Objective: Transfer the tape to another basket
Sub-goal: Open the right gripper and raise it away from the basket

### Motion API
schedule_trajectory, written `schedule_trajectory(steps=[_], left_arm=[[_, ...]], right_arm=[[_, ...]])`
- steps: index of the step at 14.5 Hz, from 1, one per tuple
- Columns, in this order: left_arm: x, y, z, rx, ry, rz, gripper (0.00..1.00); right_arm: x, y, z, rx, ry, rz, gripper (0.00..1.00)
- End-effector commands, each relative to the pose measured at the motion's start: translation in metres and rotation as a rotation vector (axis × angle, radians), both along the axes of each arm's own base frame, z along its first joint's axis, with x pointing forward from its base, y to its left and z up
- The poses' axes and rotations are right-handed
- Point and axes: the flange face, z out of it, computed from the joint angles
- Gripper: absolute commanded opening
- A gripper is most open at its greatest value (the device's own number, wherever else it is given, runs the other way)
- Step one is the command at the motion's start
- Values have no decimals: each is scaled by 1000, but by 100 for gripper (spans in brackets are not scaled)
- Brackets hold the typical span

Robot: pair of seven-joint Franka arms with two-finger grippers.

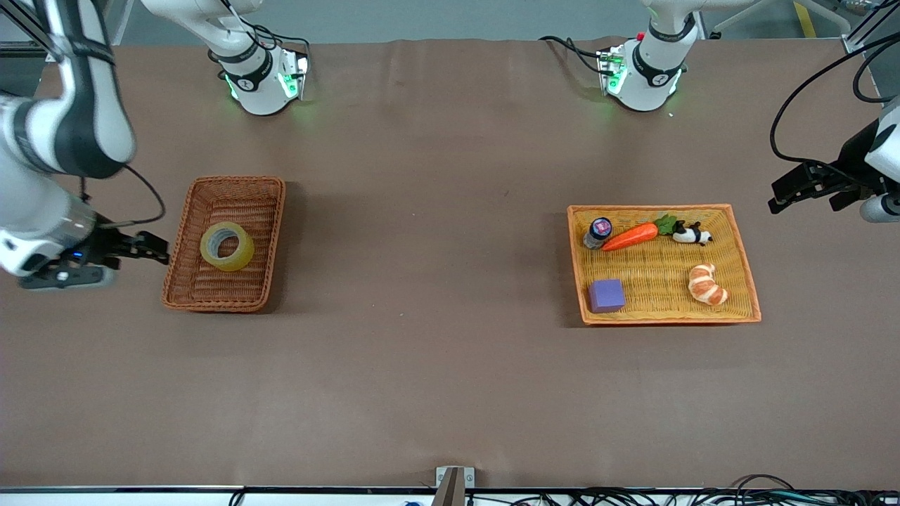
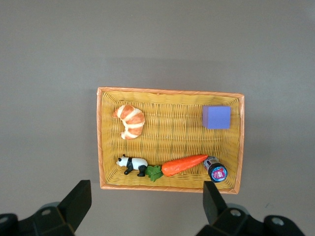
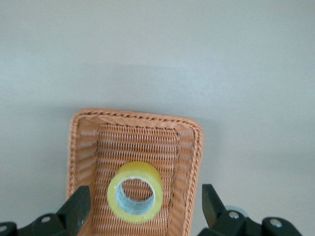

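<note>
The right white-and-grey Franka arm came down the left edge of the front view, its black two-finger right gripper point(image 1: 160, 251) at mid-left of the frame, fingers point(image 3: 78, 206) spread wide apart and holding nothing. The left white arm entered at the right edge, its black two-finger left gripper point(image 1: 777, 197) at upper right, fingers point(image 2: 78, 199) likewise parted and empty.
</note>
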Motion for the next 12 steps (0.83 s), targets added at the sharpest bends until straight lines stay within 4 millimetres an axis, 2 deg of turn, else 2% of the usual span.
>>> schedule_trajectory(steps=[1, 3, 5, 6, 8, 12], left_arm=[[4, -3, 5, -11, -11, -24, 100], [3, -4, 4, -11, -9, -25, 100], [3, -7, 4, -11, -4, -28, 100], [3, -7, 4, -11, -4, -28, 100], [3, -7, 3, -11, -1, -29, 100], [3, -11, 2, -11, 0, -35, 100]], right_arm=[[8, -3, 64, 8, 6, -2, 100], [-6, -1, 101, 6, 16, -16, 100], [-36, 6, 141, 11, 15, -67, 100], [-44, 13, 152, -5, 8, -61, 100], [-46, 17, 155, -16, 7, -53, 100], [-49, 9, 158, -15, 18, -67, 100]])
